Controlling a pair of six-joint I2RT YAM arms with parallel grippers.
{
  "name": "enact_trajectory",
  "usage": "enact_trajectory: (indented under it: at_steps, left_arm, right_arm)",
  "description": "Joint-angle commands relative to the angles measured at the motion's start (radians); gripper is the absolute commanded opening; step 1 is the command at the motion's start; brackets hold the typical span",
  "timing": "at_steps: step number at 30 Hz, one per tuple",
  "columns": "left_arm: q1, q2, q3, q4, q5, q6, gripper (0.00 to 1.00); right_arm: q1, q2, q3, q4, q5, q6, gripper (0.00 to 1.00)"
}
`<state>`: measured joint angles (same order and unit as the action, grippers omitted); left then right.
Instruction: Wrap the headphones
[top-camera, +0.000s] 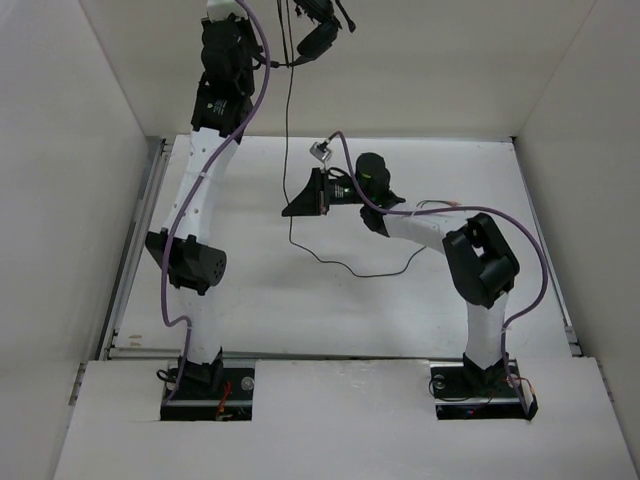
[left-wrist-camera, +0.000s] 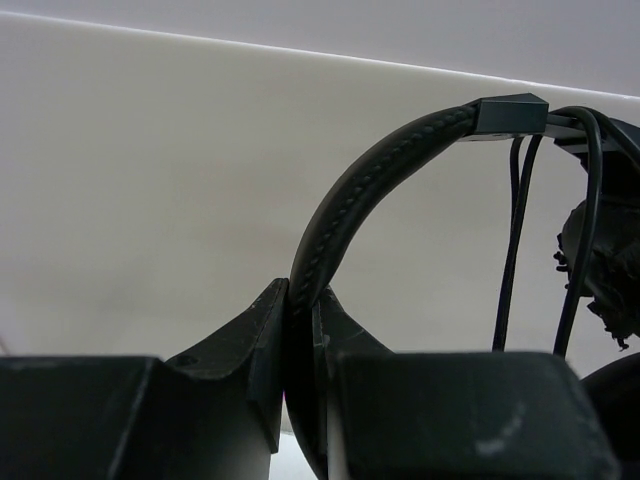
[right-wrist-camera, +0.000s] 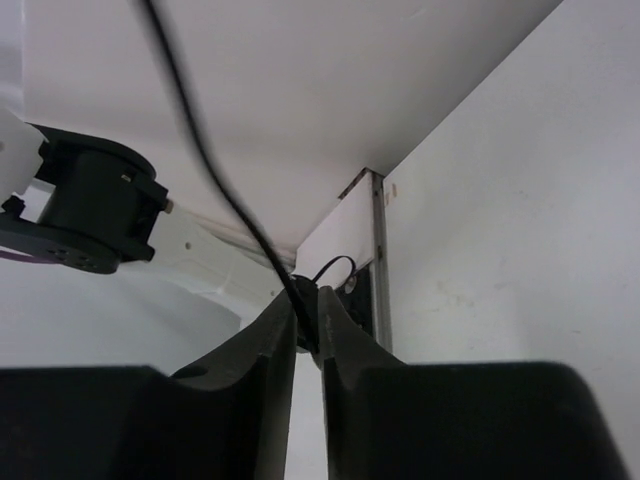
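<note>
The black headphones (top-camera: 318, 28) hang high at the top of the top view, held by my left gripper (top-camera: 285, 10). In the left wrist view the left gripper (left-wrist-camera: 300, 300) is shut on the stitched headband (left-wrist-camera: 360, 195); an earcup (left-wrist-camera: 605, 260) shows at the right. The thin black cable (top-camera: 290, 120) drops from the headphones to my right gripper (top-camera: 292, 209) and trails on across the table (top-camera: 350, 268). In the right wrist view the right gripper (right-wrist-camera: 305, 305) is shut on the cable (right-wrist-camera: 215, 170).
White walls enclose the table (top-camera: 250, 300) on three sides. A metal rail (top-camera: 135, 250) runs along the left edge. The left arm's purple cable (top-camera: 190, 200) hangs beside its links. A wall corner (right-wrist-camera: 375, 210) shows beyond the right fingers.
</note>
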<state>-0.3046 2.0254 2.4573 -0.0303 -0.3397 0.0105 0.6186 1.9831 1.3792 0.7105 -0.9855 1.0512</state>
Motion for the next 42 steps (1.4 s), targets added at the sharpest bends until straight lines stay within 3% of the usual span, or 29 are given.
enact_trajectory:
  at_steps: [1, 5, 8, 13, 17, 29, 35, 42]
  left_arm:
    - [0.014, -0.017, 0.032, 0.151, -0.096, 0.032, 0.0]
    - [0.014, -0.024, -0.036, 0.194, -0.143, 0.068, 0.0]
    - [0.014, -0.028, -0.069, 0.204, -0.154, 0.066, 0.0]
    - [0.015, -0.011, -0.072, 0.213, -0.163, 0.077, 0.0]
    - [0.015, -0.013, -0.113, 0.216, -0.176, 0.095, 0.0]
    - [-0.033, -0.079, -0.4, 0.239, -0.163, 0.187, 0.0]
    - [-0.089, -0.142, -0.564, 0.221, -0.118, 0.233, 0.0]
    - [-0.142, -0.209, -0.661, 0.144, -0.041, 0.21, 0.0]
  right_arm:
    - [0.019, -0.049, 0.037, 0.02, -0.044, -0.045, 0.12]
    - [0.025, -0.101, 0.093, -0.205, -0.053, -0.209, 0.02]
    - [0.025, -0.128, 0.141, -0.391, -0.038, -0.337, 0.01]
    - [0.039, -0.165, 0.175, -0.523, -0.033, -0.451, 0.0]
    - [0.046, -0.205, 0.27, -0.733, -0.001, -0.618, 0.0]
    - [0.019, -0.245, 0.589, -1.321, 0.375, -1.302, 0.04]
    - [-0.041, -0.247, 0.695, -1.364, 0.706, -1.58, 0.03]
    - [-0.125, -0.237, 0.692, -1.124, 1.082, -1.803, 0.01]
